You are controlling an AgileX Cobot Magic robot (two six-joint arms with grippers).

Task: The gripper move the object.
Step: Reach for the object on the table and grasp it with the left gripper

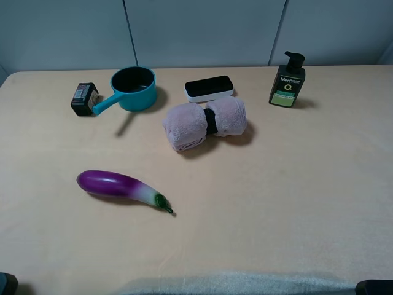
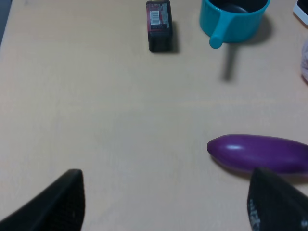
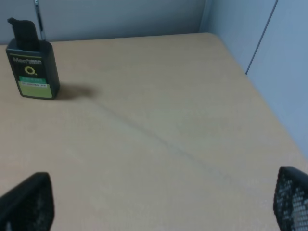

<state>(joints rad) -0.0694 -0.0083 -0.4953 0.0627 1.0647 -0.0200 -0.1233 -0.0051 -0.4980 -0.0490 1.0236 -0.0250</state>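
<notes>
The object, a rolled pale pink towel (image 1: 206, 125) cinched by a black band, lies on the table at the centre back, in front of a white and black case. A sliver of it shows at the edge of the left wrist view (image 2: 305, 62). My left gripper (image 2: 166, 207) is open and empty, high over the table near the purple eggplant (image 2: 260, 153), far from the towel. My right gripper (image 3: 159, 204) is open and empty over bare table at the right side. In the exterior view only dark bits of the arms show at the bottom corners.
A teal pan (image 1: 134, 88) and a small black box (image 1: 84, 98) stand at the back left. A white and black case (image 1: 209, 88) sits behind the towel. A dark pump bottle (image 1: 287, 81) stands at the back right. The eggplant (image 1: 120, 185) lies front left.
</notes>
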